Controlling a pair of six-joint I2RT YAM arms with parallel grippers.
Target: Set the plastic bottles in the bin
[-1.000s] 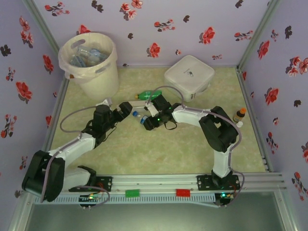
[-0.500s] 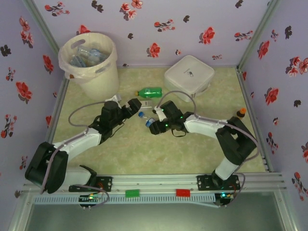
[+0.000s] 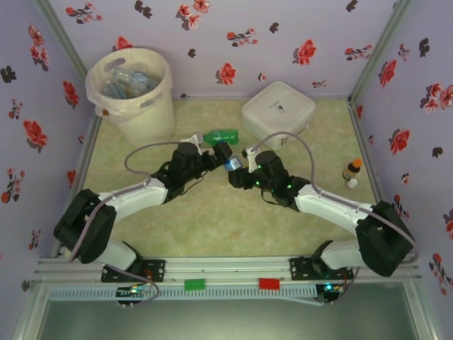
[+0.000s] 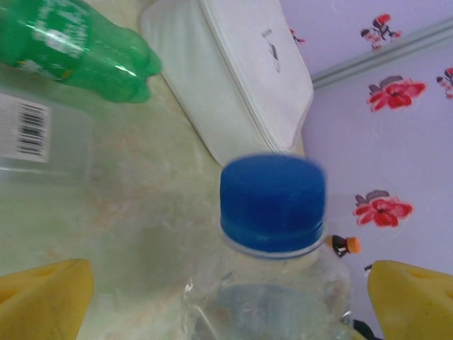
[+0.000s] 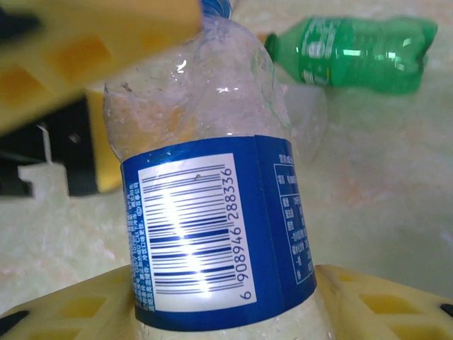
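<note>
A clear bottle (image 3: 232, 164) with a blue cap (image 4: 272, 205) and a blue barcode label (image 5: 212, 234) is held above the table. My right gripper (image 5: 219, 312) is shut on its labelled body. My left gripper (image 4: 230, 304) is open, its yellow fingers (image 4: 42, 301) wide apart on either side of the bottle's shoulder. The two grippers meet at mid-table, the left gripper (image 3: 222, 154) facing the right gripper (image 3: 241, 168). A green bottle (image 3: 221, 134) lies just behind them. The bin (image 3: 152, 106) stands at the back left with several clear bottles inside.
A flat white square box (image 3: 278, 111) sits at the back right, just to the right of the green bottle (image 4: 78, 49). A tiny brown bottle with an orange cap (image 3: 352, 170) stands near the right wall. A clear item with a barcode sticker (image 4: 28, 127) lies beside the green bottle.
The right gripper has carried the clear bottle rightward and a little toward the back. The left arm has reached after it, and its open fingers now straddle the bottle.
</note>
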